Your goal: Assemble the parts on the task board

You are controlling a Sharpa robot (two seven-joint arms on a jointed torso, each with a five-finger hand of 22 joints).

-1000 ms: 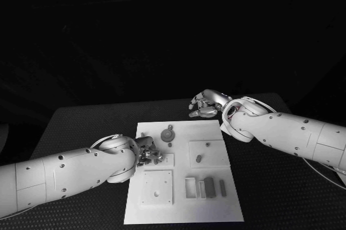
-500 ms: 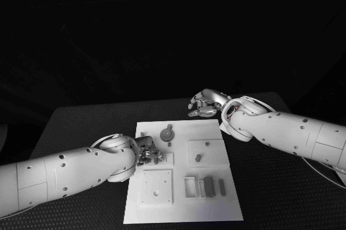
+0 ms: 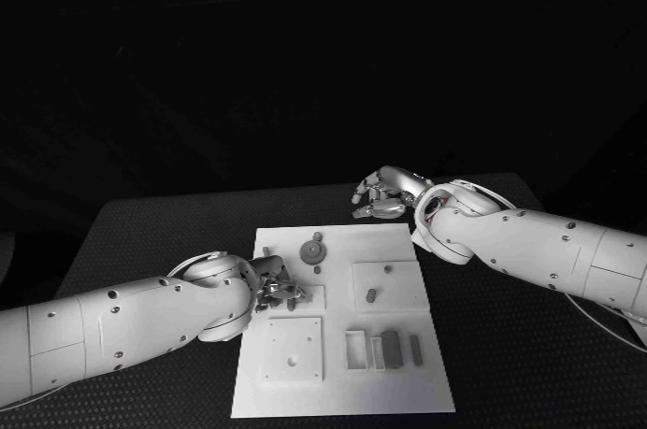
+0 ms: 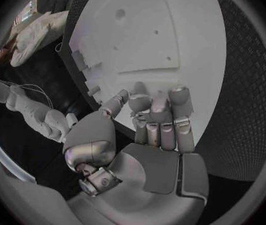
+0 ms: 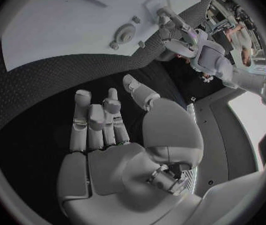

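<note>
The white task board (image 3: pixel 337 392) lies in the middle of the black table. My left hand (image 3: pixel 280 290) hovers low over a small oblong plate at the board's left middle, fingers bunched together; in the left wrist view the left hand (image 4: pixel 154 130) reaches over the board (image 4: pixel 170 30), and whether it pinches anything is unclear. A round gear-like part (image 3: pixel 313 250) and a small peg (image 3: pixel 270 250) sit near the far edge. My right hand (image 3: pixel 384 194) hangs beyond the board's far edge with nothing in it; its fingers (image 5: pixel 89 120) are loosely bent over bare table.
A square plate (image 3: pixel 390 284) with a peg sits at the board's right middle, another square plate (image 3: pixel 293 348) at the near left. Two open white boxes and two grey blocks (image 3: pixel 388 348) lie at the near right. Black table surface (image 3: pixel 149 233) surrounds the board.
My left hand's fingers have shifted very slightly over the small plate. The right hand and the parts stay where they were.
</note>
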